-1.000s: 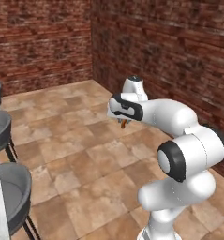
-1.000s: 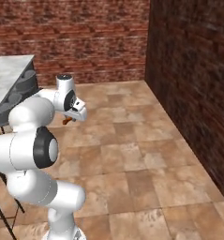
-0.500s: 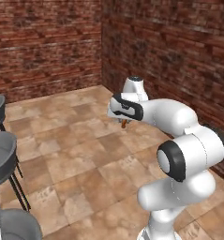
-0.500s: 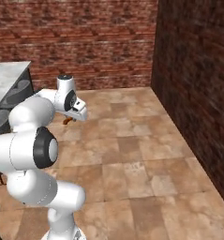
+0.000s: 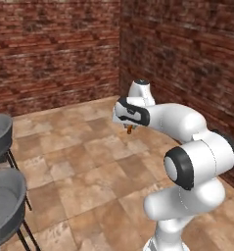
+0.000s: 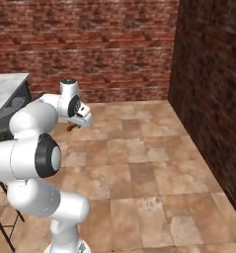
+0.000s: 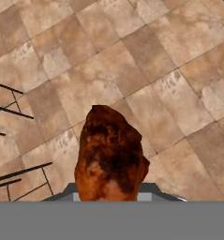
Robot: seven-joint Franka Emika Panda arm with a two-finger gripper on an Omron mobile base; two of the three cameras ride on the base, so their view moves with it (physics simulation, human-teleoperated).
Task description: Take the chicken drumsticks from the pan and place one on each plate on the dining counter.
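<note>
Room: you see a brick-walled corner and a tiled floor (image 5: 89, 181); no plate and no pan is in front of you here, so I judge the base is travelling between the places of the task.
Dining counter: one grey marble slab (image 6: 3, 91) at the left edge of the right base view; this is where the load must go.
Stools: two round grey stools (image 5: 6, 201) at the left of the left base view, standing under the counter side.
Arm: it is folded close to the body, with the hand kept high over the floor, probably so the load is steady while the base drives.
Gripper (image 5: 129, 128): the jaws are closed on the drumstick, so they are not quite shut.
Chicken drumstick (image 7: 111, 154): one, orange-brown, hanging from the jaws above the tiles, touching nothing else; a small tip of it shows under the hand in the base views.
</note>
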